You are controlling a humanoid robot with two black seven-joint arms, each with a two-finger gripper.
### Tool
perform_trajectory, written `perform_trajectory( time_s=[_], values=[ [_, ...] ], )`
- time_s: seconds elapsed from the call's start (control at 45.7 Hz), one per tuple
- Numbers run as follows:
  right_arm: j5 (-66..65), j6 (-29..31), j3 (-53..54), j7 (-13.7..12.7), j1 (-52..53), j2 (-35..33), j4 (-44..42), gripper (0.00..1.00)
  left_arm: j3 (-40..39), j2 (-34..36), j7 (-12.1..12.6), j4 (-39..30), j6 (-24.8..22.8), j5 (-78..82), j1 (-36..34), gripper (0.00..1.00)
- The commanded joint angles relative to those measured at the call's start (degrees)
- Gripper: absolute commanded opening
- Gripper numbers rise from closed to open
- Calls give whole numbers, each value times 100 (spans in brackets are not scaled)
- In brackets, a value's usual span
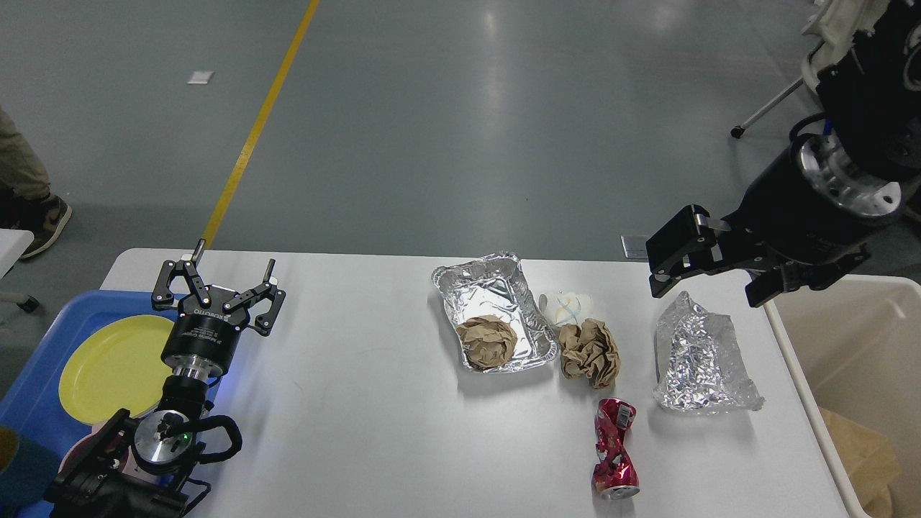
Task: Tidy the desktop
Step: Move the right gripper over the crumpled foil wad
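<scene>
Crushed red can (pixel 614 450), crumpled foil (pixel 701 356)
</scene>
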Motion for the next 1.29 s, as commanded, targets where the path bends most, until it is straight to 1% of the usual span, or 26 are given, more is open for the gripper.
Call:
perform_trajectory(
  time_s=[0.0, 0.131, 0.306, 0.394, 0.482, 0.613, 0.701, 0.81, 0.919, 0.985, 1.138, 1.27],
  values=[
    [-28, -179, -3, 0, -257, -42, -70, 100, 0, 5, 0, -3, -20, 0, 0, 96],
    [-107, -688, 50, 0, -907, -112, -324, 100, 0, 5, 0, 6, -11, 0, 0, 96],
    [-327, -1496, 68, 0, -2436, -86, -1071, 98, 0, 5, 0, -3, -20, 0, 0, 96],
    [-336, -1866, 156, 9, -3174, -16, -1633, 98, 0, 5, 0, -3, -20, 0, 0, 96],
    [-336, -2147, 243, 9, -3930, 37, -2371, 98, 0, -4, 0, -3, -20, 0, 0, 96],
    [-336, -2832, 393, 9, -5477, 441, -3663, 98, 0, 5, 0, -3, -20, 0, 0, 96],
    [-336, -3202, 454, 18, -6128, 573, -4296, 98, 0, -4, 0, -3, -20, 0, 0, 96],
    [-318, -3387, 674, 9, -6822, 854, -5043, 98, 0, 5, 0, -3, -20, 0, 0, 96],
    [-318, -3387, 806, 0, -7499, 1065, -5922, 98, 0, 5, 0, -3, -20, 0, 0, 96],
    [-318, -3387, 841, 0, -7860, 1197, -6300, 98, 0, -4, 0, -3, -20, 0, 0, 96],
    [-310, -3519, 973, 0, -8431, 1399, -6749, 98, 0, -4, 0, -3, -20, 0, 0, 96],
    [-310, -3686, 1017, 0, -8678, 1478, -7057, 97, 0, -4, 0, -3, -20, 0, 0, 96]
  ],
)
